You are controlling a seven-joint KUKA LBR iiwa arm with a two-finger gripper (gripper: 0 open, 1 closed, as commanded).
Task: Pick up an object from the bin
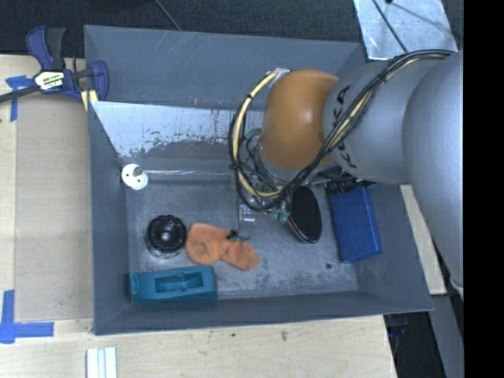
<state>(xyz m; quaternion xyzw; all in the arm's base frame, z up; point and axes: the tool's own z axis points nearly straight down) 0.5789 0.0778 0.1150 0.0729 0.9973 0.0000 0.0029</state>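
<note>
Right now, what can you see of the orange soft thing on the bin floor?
The orange thing looks like soft, crumpled cloth in two lumps. It lies flat near the front wall of the bin, beside the black round thing and just behind the teal block. The end effector hangs at its right lump; contact is unclear.

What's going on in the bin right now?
The arm reaches in from the right, with its end effector low in the bin, at the upper edge of a crumpled orange cloth near the front middle. Whether it has gripped the cloth cannot be told. A black round knob and a teal block lie to the cloth's left; a black oval thing and a blue box lie to its right.
</note>
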